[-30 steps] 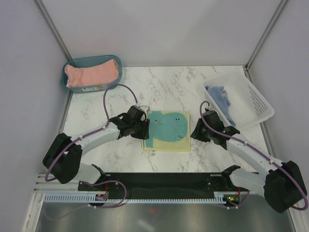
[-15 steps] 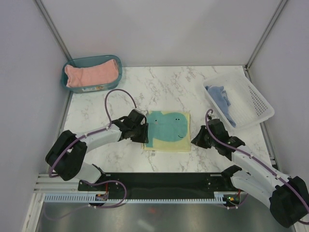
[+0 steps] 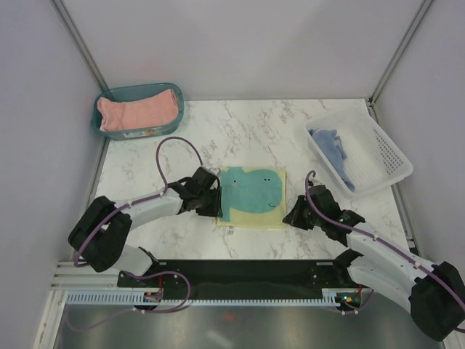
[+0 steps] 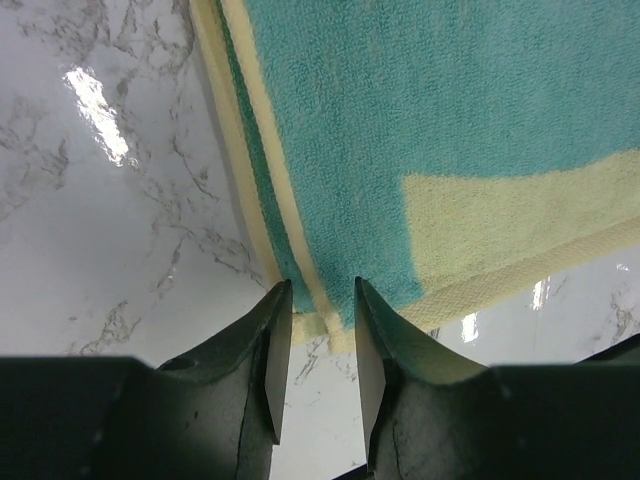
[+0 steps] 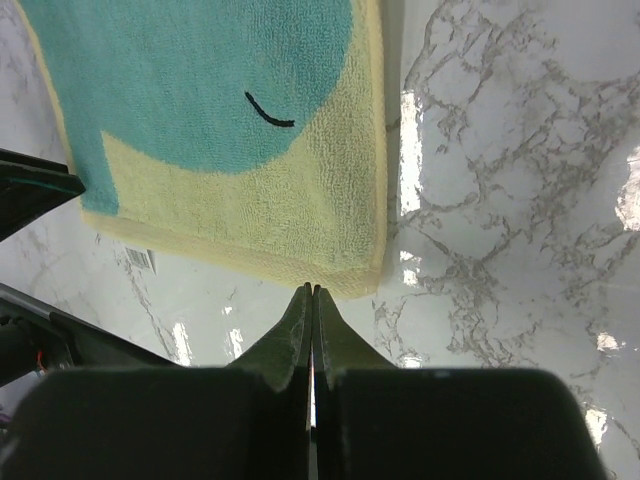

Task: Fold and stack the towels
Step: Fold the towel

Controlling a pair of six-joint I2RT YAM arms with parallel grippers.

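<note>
The pale yellow towel with the teal whale (image 3: 253, 195) lies folded flat at the middle of the marble table. My left gripper (image 3: 216, 206) is low at its near left corner. In the left wrist view its jaws (image 4: 320, 300) stand apart, straddling that corner of the towel (image 4: 420, 110), with bare marble between the pads. My right gripper (image 3: 290, 216) is shut with nothing in it. Its tips (image 5: 312, 291) stop just short of the near edge of the towel (image 5: 220, 120), close to the right corner. The salmon-pink towel (image 3: 138, 110) and the light blue towel (image 3: 333, 145) lie apart.
The pink towel is in a teal bin (image 3: 102, 123) at the back left. The blue one is in a white perforated basket (image 3: 385, 156) at the right. A black rail (image 3: 240, 273) with the arm bases runs along the near edge. Grey walls stand on three sides.
My right gripper has shut and drawn back toward the near edge, off the towel's right side. My left gripper has narrowed a little and slid down to the towel's near left corner.
</note>
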